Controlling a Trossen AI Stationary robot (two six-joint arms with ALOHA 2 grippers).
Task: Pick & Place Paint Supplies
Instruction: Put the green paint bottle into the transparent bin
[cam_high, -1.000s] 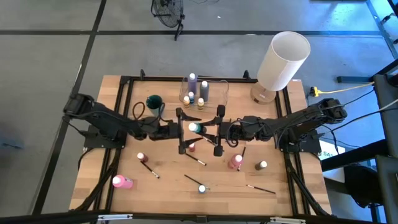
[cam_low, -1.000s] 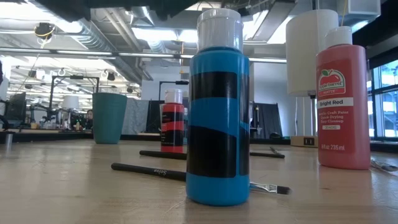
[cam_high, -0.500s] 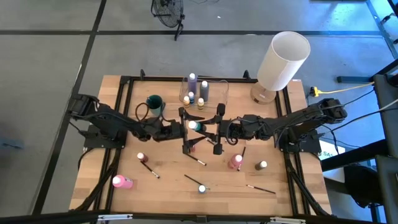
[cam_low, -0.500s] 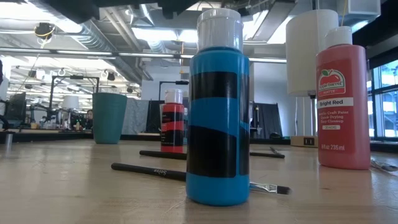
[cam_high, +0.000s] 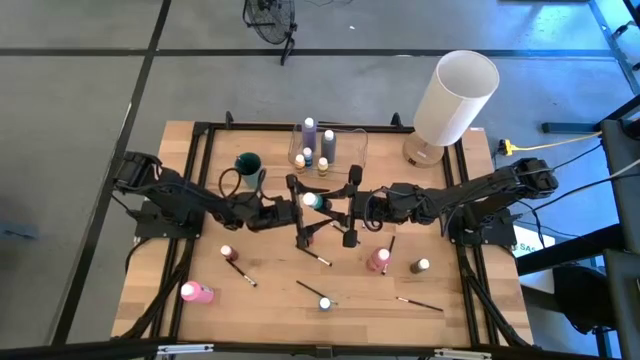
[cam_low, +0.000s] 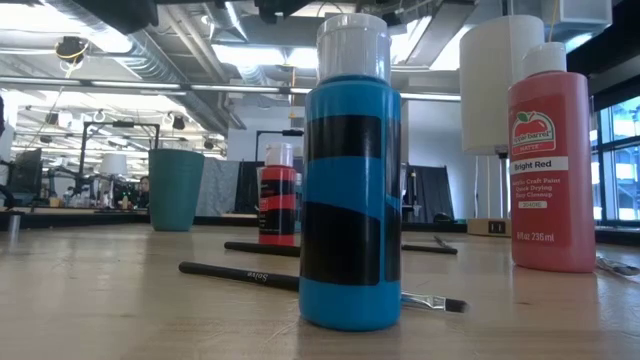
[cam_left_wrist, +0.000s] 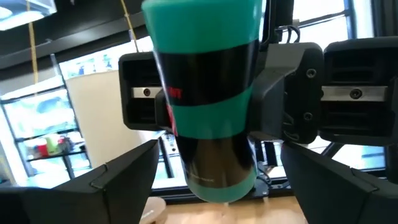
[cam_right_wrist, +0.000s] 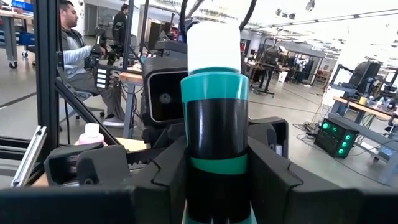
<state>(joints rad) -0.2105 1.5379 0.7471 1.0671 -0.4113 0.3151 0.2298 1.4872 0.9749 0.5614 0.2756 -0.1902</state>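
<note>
- Change vs. 1 s ago: left arm's elbow has shifted slightly toward table centre; left gripper (cam_high: 300, 212) sits a touch farther in. Right arm and teal bottle unchanged.
- Right gripper (cam_high: 345, 208): at table centre, fingers clamped on teal bottle (cam_high: 313, 203), white cap up. Right wrist view shows fingers (cam_right_wrist: 168, 163) pressed to both sides of bottle body (cam_right_wrist: 217, 130).
- Left gripper: facing the right one, jaws spread wide, one finger each side of the bottle, not touching it. Left wrist view: bottle (cam_left_wrist: 205, 93) between the fingers (cam_left_wrist: 118, 177), w/ gaps both sides; right gripper body behind it.
- Clear container (cam_high: 327, 148): near table's far edge, holds lilac bottle (cam_high: 309, 128) + a few others.
- Teal cup (cam_high: 248, 164): just left of container.
- Loose supplies, near half of table: pink bottle (cam_high: 196, 292) at left, pink bottle (cam_high: 379, 260) right of centre, brushes (cam_high: 312, 289).
- Low view: blue bottle (cam_low: 350, 180) upright, brush (cam_low: 250, 275) lying behind it, red bottle (cam_low: 551, 160) to its right.
- White cylinder (cam_high: 455, 97): at far right corner.
</note>
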